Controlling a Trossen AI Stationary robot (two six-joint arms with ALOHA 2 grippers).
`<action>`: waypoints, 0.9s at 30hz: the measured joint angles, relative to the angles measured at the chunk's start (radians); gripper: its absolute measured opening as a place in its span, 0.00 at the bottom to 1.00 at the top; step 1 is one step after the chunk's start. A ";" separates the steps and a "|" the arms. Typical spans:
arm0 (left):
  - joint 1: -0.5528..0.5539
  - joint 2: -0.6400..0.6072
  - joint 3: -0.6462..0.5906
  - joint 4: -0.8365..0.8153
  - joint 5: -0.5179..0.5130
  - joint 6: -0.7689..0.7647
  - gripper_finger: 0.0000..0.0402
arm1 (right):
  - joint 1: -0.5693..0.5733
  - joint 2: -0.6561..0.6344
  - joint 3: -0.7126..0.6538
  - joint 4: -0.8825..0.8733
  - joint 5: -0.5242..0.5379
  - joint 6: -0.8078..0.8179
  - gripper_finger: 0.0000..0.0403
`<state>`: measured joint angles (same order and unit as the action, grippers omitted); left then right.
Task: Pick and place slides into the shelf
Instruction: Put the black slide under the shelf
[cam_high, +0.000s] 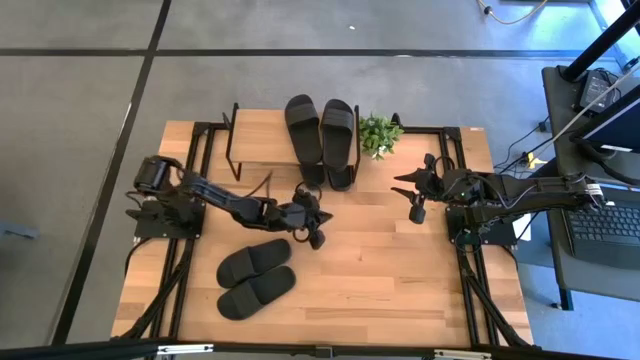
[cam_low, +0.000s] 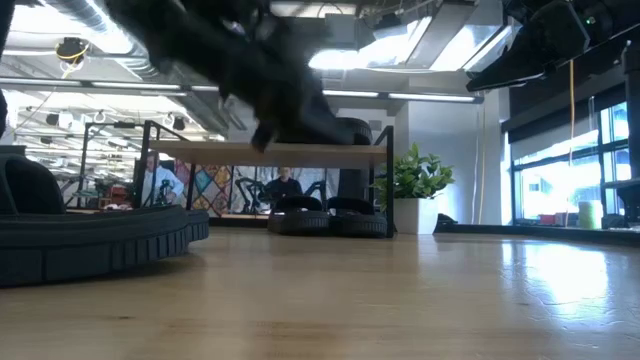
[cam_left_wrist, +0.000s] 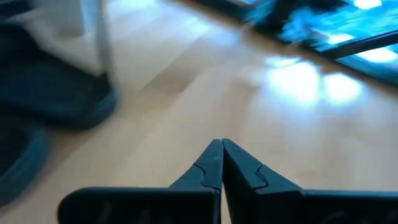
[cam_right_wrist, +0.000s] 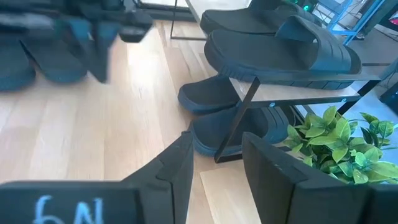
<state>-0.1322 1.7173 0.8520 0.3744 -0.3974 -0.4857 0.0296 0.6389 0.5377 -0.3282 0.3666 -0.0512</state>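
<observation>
**Inspector:** Report on the shelf (cam_high: 262, 137).

**Assistant:** Two slides on its plank top (cam_high: 320, 126); in the right wrist view two more sit on the lower tier (cam_right_wrist: 214, 94). The last pair (cam_high: 256, 277) lies loose on the worktop (cam_high: 400, 280), in front of the shelf and apart from it. A potted plant (cam_high: 379, 133) stands just beside the shelf's right end.

**Inspector:** The hands?

**Assistant:** The left hand (cam_high: 315, 236) is between the shelf and the loose pair, fingers pressed together, carrying nothing. The right hand (cam_high: 415, 195) waits off the shelf's right end near the plant, fingers partly apart, also empty.

**Inspector:** Recommendation?

**Assistant:** My judgement is that the step is fetching a loose slide. The left hand must first spread its fingers, then come down over the strap band or a sole edge of the nearer slide. Lift clear before swinging toward the shelf's free left half, so the frame is not struck.
</observation>
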 joint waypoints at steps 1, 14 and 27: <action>-0.007 -0.028 0.000 0.001 0.028 0.017 0.00 | 0.000 0.000 0.000 0.006 0.000 0.005 0.34; -0.117 -0.385 0.000 -0.153 0.069 0.208 0.11 | 0.000 0.001 0.000 0.133 0.000 0.023 0.34; -0.270 -0.608 0.000 -0.334 0.178 0.180 0.47 | 0.000 0.162 0.000 0.366 -0.001 0.148 0.34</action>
<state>-0.4018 1.1094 0.8520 0.0403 -0.2190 -0.3058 0.0292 0.8007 0.5374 0.0382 0.3653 0.0964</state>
